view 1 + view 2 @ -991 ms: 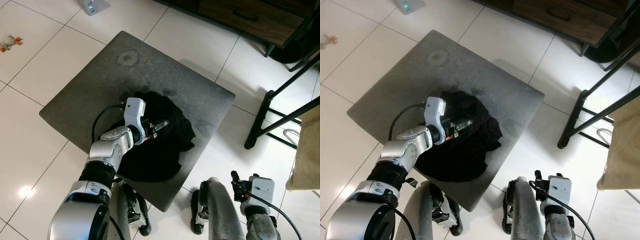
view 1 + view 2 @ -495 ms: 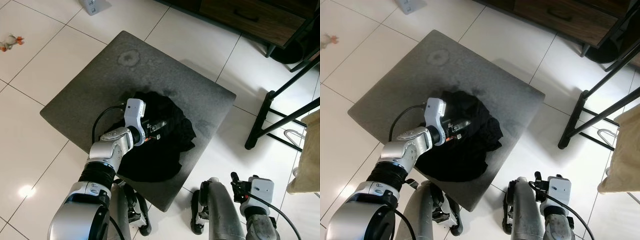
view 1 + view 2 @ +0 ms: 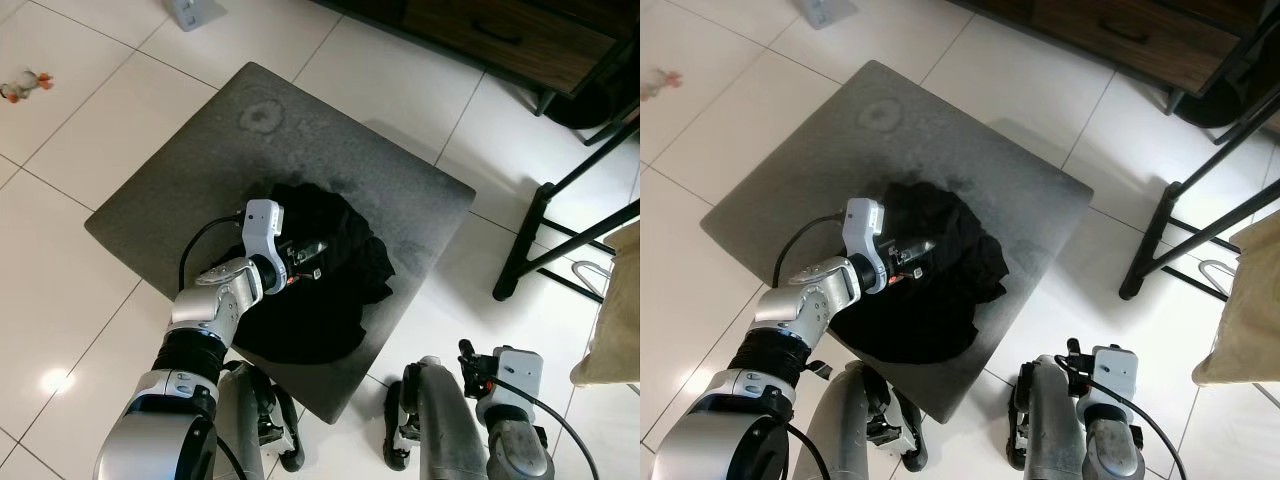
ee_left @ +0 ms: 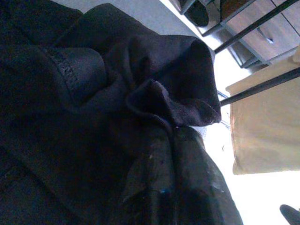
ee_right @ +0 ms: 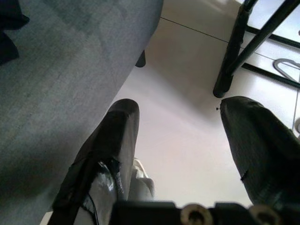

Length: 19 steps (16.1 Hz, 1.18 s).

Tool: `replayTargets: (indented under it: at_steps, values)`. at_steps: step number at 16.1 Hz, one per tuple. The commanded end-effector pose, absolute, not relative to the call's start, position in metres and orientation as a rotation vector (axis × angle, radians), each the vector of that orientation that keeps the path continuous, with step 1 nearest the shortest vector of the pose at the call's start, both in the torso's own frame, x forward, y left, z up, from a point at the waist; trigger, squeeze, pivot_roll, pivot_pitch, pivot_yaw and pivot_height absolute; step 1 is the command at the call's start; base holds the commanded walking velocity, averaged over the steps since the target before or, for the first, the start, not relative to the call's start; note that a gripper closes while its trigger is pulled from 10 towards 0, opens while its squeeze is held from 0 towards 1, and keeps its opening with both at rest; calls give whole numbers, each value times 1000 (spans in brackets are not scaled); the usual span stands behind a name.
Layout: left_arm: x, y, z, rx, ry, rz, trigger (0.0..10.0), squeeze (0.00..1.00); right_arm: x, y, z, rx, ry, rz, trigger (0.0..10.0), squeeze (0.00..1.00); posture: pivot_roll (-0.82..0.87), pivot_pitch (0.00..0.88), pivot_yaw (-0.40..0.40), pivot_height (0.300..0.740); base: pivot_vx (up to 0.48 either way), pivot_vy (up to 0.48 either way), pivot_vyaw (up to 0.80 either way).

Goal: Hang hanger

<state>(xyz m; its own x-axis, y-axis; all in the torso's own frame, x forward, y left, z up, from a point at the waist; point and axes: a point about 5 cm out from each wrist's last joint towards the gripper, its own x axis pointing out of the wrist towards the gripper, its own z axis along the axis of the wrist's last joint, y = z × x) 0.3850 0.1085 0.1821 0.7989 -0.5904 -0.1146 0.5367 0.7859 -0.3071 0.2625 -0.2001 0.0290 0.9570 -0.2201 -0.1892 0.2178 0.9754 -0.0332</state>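
Note:
A crumpled black garment [image 3: 320, 280] lies on a grey square ottoman [image 3: 200, 170]. My left gripper [image 3: 312, 248] rests on top of the heap, near its middle. In the left wrist view its two fingers stand close together with a fold of the black cloth [image 4: 154, 98] pinched between them. A white wire hanger [image 3: 590, 268] lies on the tiles by the foot of a black metal rack [image 3: 535, 225] on the right. My right gripper [image 5: 180, 108] hangs low beside my right leg, open, with nothing between its fingers.
Beige cloth [image 3: 615, 320] hangs from the rack at the right edge. A dark wooden cabinet [image 3: 500, 30] runs along the back. A small toy [image 3: 20, 85] and a white device [image 3: 190, 10] lie on the tiled floor to the left.
My left gripper's fingers, spread over the garment a second ago, have closed on a fold of it. The hand has drawn back slightly. The camera has shifted a little.

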Motion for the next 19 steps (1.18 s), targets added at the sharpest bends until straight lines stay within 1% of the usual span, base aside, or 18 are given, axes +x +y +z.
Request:
replayTargets:
  at_steps: [1,3,4,6,7,8,10,12,13,14,15,16,17,18,19]
  values:
    - [380,116,177,-313,215,-590,0,0,250,-206,12,-9,274,-253,10000,0,-117,477,60,591,0,0,0]
    - [381,126,209,-366,96,-590,0,0,256,-206,13,-7,264,-245,10000,0,-93,421,70,591,0,0,0]
    - [381,130,226,-370,37,-591,0,0,259,-203,14,-8,261,-229,10000,0,-82,396,74,591,0,0,0]
    - [377,138,277,-386,-125,-603,0,0,266,-200,13,-12,264,-205,10000,0,-63,325,86,591,0,0,0]
    - [371,136,293,-362,-174,-622,0,0,269,-198,13,-7,264,-200,10000,0,-60,279,93,591,0,0,0]
    - [369,133,296,-336,-183,-633,0,0,272,-197,12,2,269,-199,10000,0,-64,248,98,591,0,0,0]
    - [361,127,296,-218,-204,-624,0,0,273,-195,9,27,288,-188,10000,0,-63,207,107,591,0,0,0]
    - [348,123,295,-138,-250,-586,0,0,270,-196,5,32,301,-193,10000,0,-55,160,114,591,0,0,0]
    - [338,122,302,-87,-311,-549,0,0,269,-197,2,59,308,-204,10000,0,-46,135,115,591,0,0,0]
    - [324,124,324,-127,-431,-514,0,0,270,-196,1,65,314,-201,10000,0,-33,97,111,591,0,0,0]
    - [323,125,326,-130,-440,-509,0,0,270,-196,1,65,314,-200,10000,0,-33,97,111,591,0,0,0]
    - [321,126,328,-93,-472,-481,0,0,271,-196,1,67,319,-199,10000,0,-25,76,107,591,0,0,0]
    - [322,129,318,-118,-453,-433,0,0,274,-194,2,73,317,-189,10000,0,-22,62,106,591,0,0,0]
    - [323,133,294,-57,-402,-365,0,0,278,-191,4,78,309,-166,10000,0,-36,45,104,591,0,0,0]
    - [324,134,282,-12,-370,-342,0,0,279,-190,4,78,305,-160,10000,0,-38,40,104,591,0,0,0]
